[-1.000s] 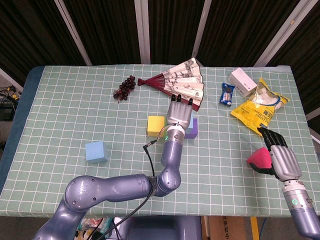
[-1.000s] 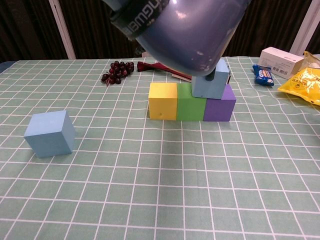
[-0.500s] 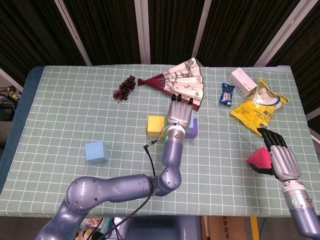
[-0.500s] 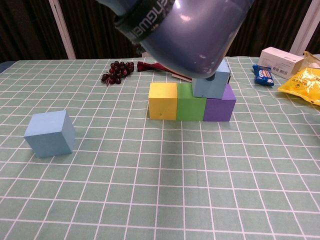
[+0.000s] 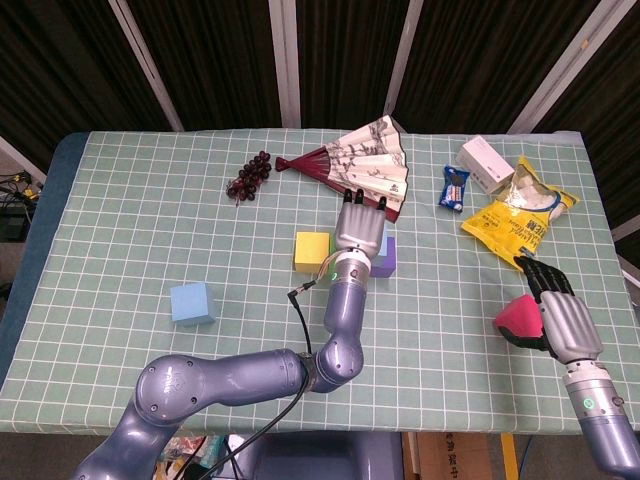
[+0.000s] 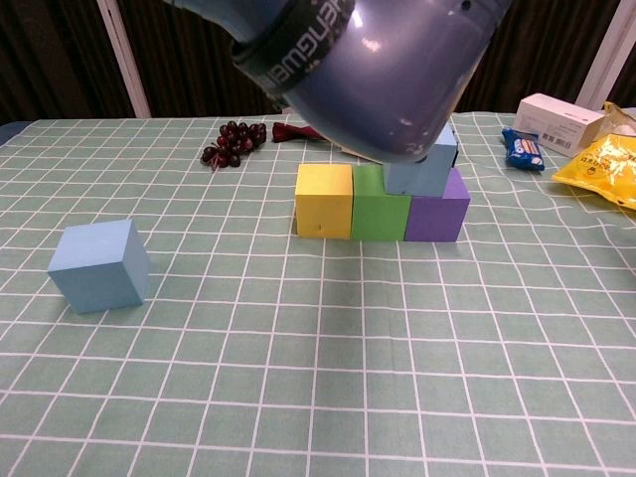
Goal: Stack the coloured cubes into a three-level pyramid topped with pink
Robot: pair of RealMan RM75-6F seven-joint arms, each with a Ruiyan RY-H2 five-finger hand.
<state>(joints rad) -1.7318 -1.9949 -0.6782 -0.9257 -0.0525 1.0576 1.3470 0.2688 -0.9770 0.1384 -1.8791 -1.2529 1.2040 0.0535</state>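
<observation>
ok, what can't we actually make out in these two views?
- Left robot hand grip: head view shows only its back over the stack; chest view has the arm blocking it. Whether it holds the light blue cube is unclear.
- Green cube: hidden under that hand in head view.
- Right robot hand: outside the chest view; its fingers cover part of the pink cube.
- Snack bag: cut by the chest view's right edge.

Left hand (image 5: 358, 230): in the head view it covers the green cube and the blue cube on the row; whether it holds that cube cannot be told.
Left arm (image 6: 368, 50): fills the chest view's top, blurred, hiding the stacked blue cube's (image 6: 429, 171) upper part.
Pink cube (image 5: 517, 317): partly hidden by the right hand (image 5: 556, 312).
Snack bag (image 6: 604, 159): cut by the chest view's right edge.
</observation>
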